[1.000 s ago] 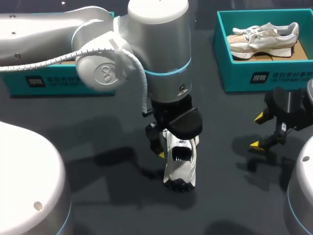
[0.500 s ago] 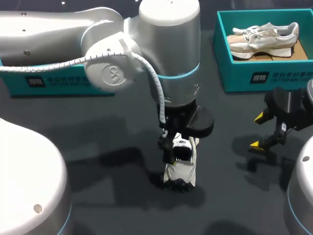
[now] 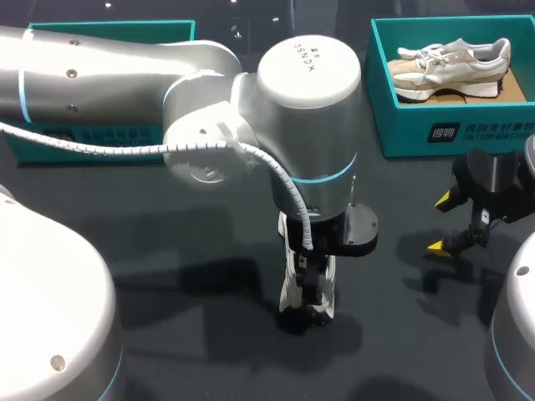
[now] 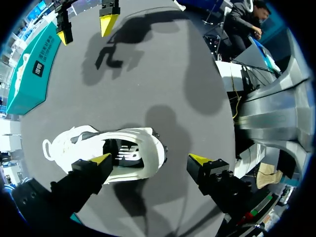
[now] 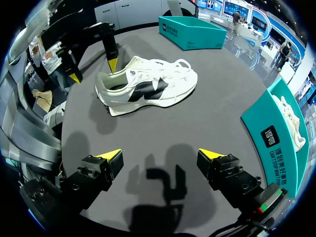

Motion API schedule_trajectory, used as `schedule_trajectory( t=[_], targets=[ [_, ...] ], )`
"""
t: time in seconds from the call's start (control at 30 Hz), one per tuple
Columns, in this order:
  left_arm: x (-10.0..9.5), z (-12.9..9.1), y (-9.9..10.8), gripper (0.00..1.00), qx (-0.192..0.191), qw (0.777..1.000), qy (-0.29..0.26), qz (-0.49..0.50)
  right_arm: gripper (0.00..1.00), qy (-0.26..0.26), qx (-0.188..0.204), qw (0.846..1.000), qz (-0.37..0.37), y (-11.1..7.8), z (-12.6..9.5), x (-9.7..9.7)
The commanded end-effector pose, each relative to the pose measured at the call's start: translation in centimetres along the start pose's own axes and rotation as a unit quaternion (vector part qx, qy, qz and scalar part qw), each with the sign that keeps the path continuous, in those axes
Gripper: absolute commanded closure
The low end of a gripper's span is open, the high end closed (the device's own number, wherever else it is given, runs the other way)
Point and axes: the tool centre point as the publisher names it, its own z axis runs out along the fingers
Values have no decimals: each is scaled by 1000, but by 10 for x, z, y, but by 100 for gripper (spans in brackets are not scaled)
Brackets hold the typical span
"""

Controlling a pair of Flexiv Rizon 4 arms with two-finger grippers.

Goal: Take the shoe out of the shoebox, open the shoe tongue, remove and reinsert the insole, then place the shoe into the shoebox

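Overhead, the left arm's black gripper hides most of the white-and-black sneaker (image 4: 148, 143). The left gripper (image 4: 150, 159), astride its heel, and the right gripper (image 5: 159, 155) both gape.

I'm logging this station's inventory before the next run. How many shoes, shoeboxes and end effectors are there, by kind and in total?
Shoes: 2 (white shoe on the table, beige shoe in the right shoebox)
Shoeboxes: 2 (left shoebox and right shoebox, both teal)
End effectors: 2 (left end effector, right end effector)
Total: 6
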Motion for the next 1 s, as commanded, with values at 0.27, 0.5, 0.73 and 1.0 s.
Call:
schedule_trajectory(
  t=[0.27,0.5,0.73,1.0],
  targets=[
    [3,32,4,0,7,1000,-4,-15,0,-2,1,1000,0,0,-1,2],
    [8,48,7,0,3,1000,-8,-17,0,-2,1,1000,0,0,-1,2],
    [7,58,6,0,-7,1000,-19,-15,0,-2,1,1000,0,0,-1,2],
    [4,65,3,0,-24,999,-14,-23,0,-2,1,1000,0,0,-1,2]
  ],
)
